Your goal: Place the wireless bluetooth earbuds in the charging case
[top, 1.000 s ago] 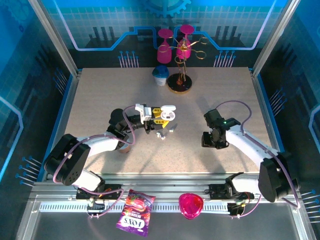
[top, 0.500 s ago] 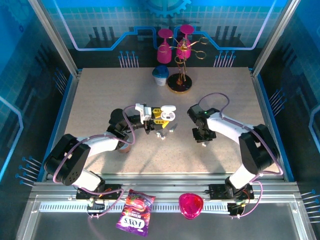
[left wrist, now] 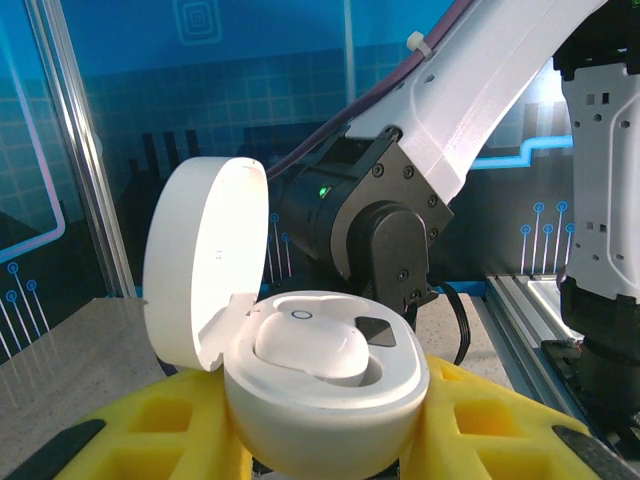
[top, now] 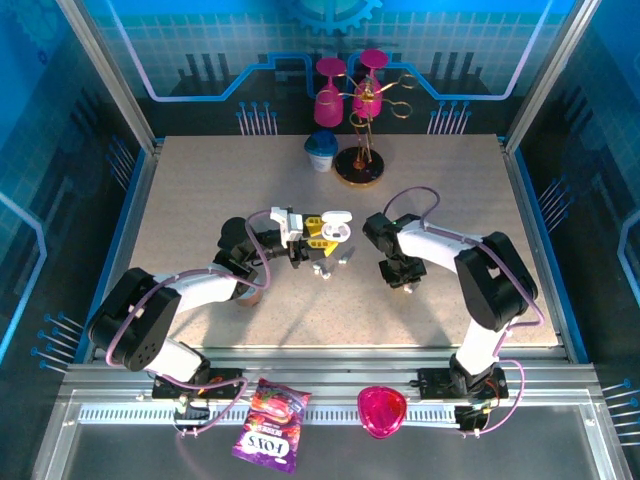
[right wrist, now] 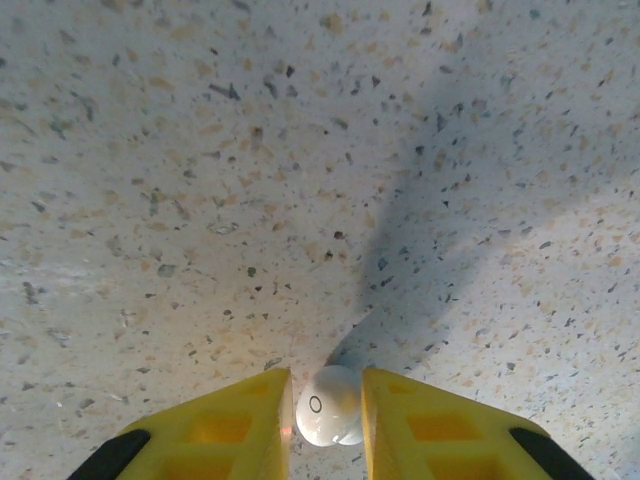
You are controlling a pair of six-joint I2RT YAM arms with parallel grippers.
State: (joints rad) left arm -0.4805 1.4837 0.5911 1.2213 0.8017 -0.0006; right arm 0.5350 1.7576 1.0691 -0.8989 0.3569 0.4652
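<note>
Earbud [right wrist: 329, 420]: tiny, white, small ring mark on it, at 6 o'clock of the right wrist view. It lies betw. the yellow fingers [right wrist: 220, 430] of the right gripper [right wrist: 327, 385], which don't grip it yet, on the speckled table [right wrist: 200, 150]. Its shadow [right wrist: 400, 260] runs off twd 1 o'clock. 2nd bud [left wrist: 305, 345] sits in the case [left wrist: 325, 405], in the 9 o'clock well; the well at 3 o'clock looks dark. Lid [left wrist: 205, 260] stands open, hinged at 9 o'clock. Case is clamped betw. the yellow fingers of the left gripper [left wrist: 320, 440], opening up. In top view the case is near table centre, w/ the right gripper at abt 4 o'clock of it, near but apart. Right arm [left wrist: 470, 90] rises behind the case in the left wrist view. Farther out: blue-white cup [top: 321, 152] and stand [top: 360, 165] w/ pink glasses [top: 328, 100] at the 12 o'clock edge. A pink object [top: 382, 410] and a purple pouch [top: 268, 432] lie by the front rail [top: 330, 378] at 6 o'clock.
</note>
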